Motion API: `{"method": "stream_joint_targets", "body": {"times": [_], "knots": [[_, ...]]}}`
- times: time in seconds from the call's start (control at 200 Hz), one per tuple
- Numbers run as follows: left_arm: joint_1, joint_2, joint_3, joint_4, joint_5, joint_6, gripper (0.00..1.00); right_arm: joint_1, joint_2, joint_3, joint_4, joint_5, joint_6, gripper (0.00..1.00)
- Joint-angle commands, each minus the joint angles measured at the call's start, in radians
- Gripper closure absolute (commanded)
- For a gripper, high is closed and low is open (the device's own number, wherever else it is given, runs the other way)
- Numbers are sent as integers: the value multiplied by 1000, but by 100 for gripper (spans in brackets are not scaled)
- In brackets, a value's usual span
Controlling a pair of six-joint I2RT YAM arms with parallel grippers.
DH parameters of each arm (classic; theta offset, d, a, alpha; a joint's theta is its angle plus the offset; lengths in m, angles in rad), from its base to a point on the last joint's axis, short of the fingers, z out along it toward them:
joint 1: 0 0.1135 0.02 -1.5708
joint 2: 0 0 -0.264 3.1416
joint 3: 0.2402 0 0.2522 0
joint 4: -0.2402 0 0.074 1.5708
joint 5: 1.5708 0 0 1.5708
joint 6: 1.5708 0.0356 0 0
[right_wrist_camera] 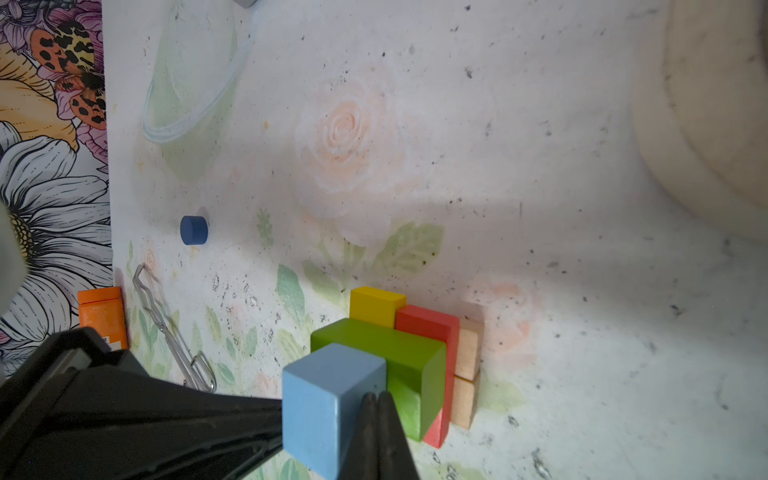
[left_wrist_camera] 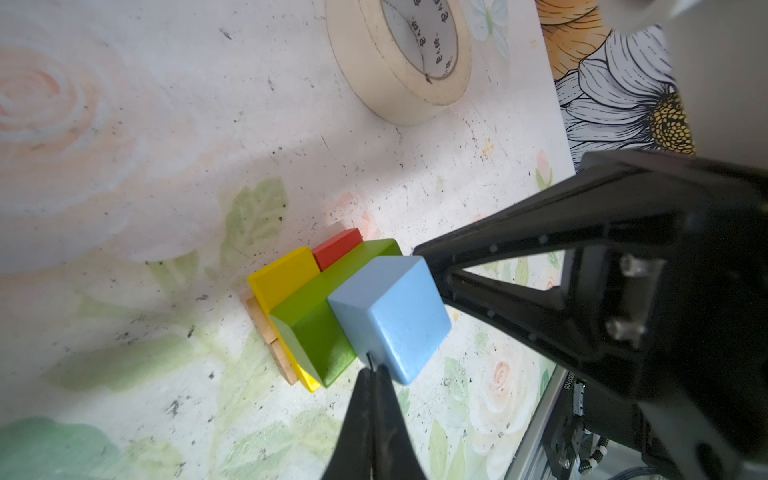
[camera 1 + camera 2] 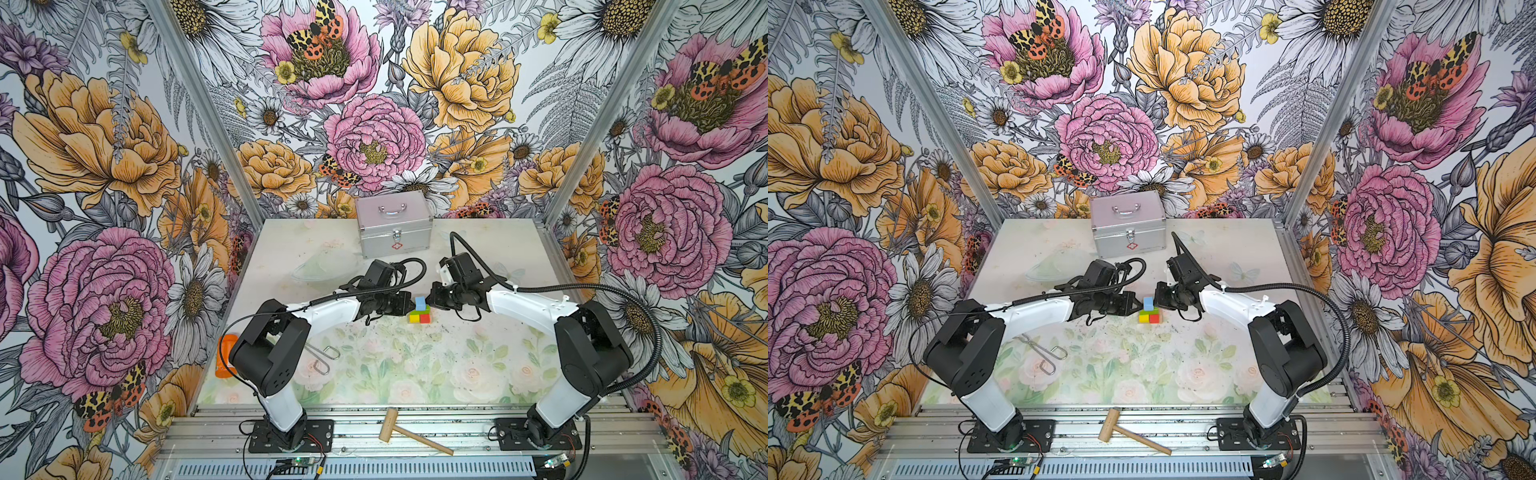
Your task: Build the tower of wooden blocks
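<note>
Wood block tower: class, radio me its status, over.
Left gripper, right gripper shut, tips flanking light blue wooden cube. Tower stacked to that cube. Dark blue wooden cylinder apart on table. No obstruction seen.

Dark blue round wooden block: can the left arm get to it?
Probably yes. The dark blue cylinder sits alone near the metal tongs, on that arm's side; nothing covers it.

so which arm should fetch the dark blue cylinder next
Left, probably: the dark blue cylinder sits on that arm's side, near the tongs and orange container. The left gripper and right gripper are both shut at the light blue cube, equally free.
</note>
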Motion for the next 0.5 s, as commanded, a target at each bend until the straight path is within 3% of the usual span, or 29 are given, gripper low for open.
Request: {"method": "stream_joint_targets", "body": {"times": [0.0,0.495], "knots": [[-5,0,16,-8,6,8,100,11,23,39,25,-9,12,100],[-1,2,18,-18,-7,13,100,14,0,7,24,3,19,100]]}}
